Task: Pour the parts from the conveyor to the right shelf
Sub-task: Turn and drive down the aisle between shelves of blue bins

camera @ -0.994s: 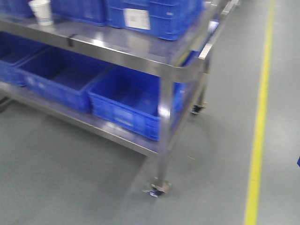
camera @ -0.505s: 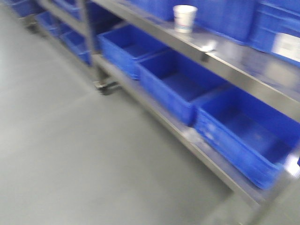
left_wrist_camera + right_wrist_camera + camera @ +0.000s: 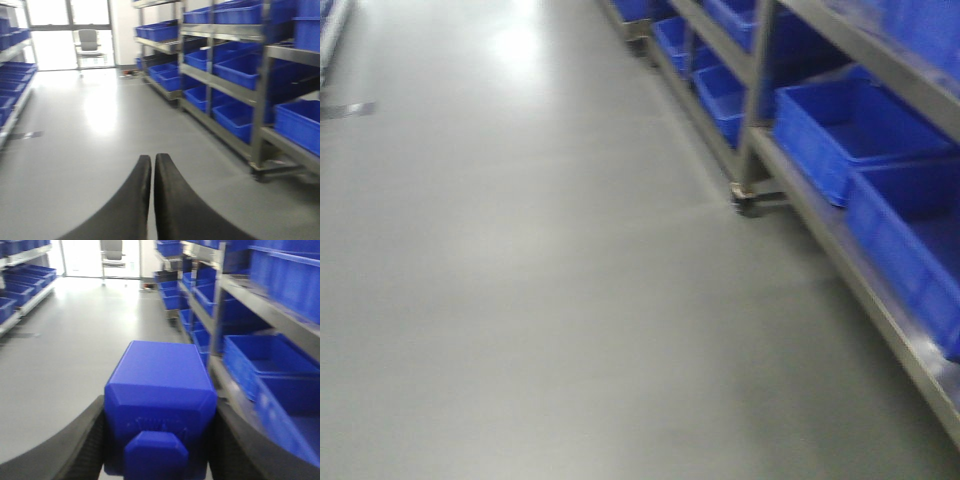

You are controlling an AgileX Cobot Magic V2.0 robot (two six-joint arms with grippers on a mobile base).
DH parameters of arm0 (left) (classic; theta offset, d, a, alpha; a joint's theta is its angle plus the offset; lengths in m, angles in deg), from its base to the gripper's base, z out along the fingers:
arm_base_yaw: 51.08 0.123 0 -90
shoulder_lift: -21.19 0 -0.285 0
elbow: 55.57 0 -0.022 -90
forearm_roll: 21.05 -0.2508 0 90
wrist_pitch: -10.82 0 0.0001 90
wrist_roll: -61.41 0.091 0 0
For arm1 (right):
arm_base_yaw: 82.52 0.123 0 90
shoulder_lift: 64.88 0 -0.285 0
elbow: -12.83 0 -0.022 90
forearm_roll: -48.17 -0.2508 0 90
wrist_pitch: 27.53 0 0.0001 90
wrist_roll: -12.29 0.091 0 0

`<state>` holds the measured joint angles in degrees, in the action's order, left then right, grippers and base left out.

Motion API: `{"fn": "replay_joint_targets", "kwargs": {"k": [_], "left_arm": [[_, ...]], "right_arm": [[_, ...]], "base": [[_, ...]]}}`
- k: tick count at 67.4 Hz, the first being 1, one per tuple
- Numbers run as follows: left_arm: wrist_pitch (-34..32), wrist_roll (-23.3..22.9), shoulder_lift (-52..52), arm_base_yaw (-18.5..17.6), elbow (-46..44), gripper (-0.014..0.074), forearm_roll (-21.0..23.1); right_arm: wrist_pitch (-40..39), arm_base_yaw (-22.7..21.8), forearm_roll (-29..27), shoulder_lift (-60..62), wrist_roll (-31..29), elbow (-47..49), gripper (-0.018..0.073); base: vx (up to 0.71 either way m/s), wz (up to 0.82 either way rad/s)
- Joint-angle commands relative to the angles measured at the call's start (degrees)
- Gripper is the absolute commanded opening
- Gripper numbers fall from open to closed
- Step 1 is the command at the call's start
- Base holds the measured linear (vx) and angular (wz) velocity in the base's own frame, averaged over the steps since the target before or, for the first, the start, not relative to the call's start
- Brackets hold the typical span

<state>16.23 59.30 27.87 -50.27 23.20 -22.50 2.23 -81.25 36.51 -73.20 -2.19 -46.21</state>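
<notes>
A bright-blue brick (image 3: 160,375) with one stud facing the camera fills the lower middle of the right wrist view. My right gripper (image 3: 160,412) is shut on it, with a black finger pressed against each side. My left gripper (image 3: 152,159) is shut with nothing in it and hangs above grey floor. The right shelf (image 3: 756,120), a steel-framed rack with deep blue bins (image 3: 860,130), runs along the right side of all three views (image 3: 260,100) (image 3: 216,315). The conveyor is out of view. Neither gripper shows in the front view.
A grey floor aisle (image 3: 540,260) stretches ahead. More racks of blue bins (image 3: 15,75) line the left side. A grey office chair (image 3: 89,42) stands at the far end by bright glass doors. A rack caster (image 3: 748,200) sticks out at floor level.
The front view has swung left: from the rack's corner and a yellow floor line, past a white cup on the shelf, to the open aisle with the rack at right.
</notes>
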Motion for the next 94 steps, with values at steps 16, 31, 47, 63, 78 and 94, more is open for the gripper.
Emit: {"fn": "replay_joint_targets", "kwargs": {"k": [16, 31, 47, 63, 78, 94], "left_arm": [[-4.1, -0.4, -0.3, -0.1, -1.5, -0.0006, 0.4], [-4.1, -0.4, -0.3, -0.1, -1.5, -0.0006, 0.4], [-4.1, -0.4, -0.3, -0.1, -1.5, -0.0006, 0.4], [-4.1, -0.4, -0.3, -0.1, -1.5, -0.0006, 0.4], [-4.1, -0.4, -0.3, -0.1, -1.5, -0.0006, 0.4], [-4.1, -0.4, -0.3, -0.1, -1.5, -0.0006, 0.4]], "right_arm": [[-4.4, -0.2, -0.1, -0.8, -0.2, 1.7, 0.0048], [-4.4, -0.2, -0.1, -0.8, -0.2, 1.7, 0.0048], [-4.4, -0.2, -0.1, -0.8, -0.2, 1.7, 0.0048], [-4.4, -0.2, -0.1, -0.8, -0.2, 1.7, 0.0048], [-4.4, -0.2, -0.1, -0.8, -0.2, 1.7, 0.0048], [-4.4, -0.2, -0.1, -0.8, -0.2, 1.7, 0.0048]], "base": [[0.03, 0.65], [0.05, 0.21], [0.11, 0.13], [0.24, 0.08], [0.40, -0.09], [0.51, -0.08]]}}
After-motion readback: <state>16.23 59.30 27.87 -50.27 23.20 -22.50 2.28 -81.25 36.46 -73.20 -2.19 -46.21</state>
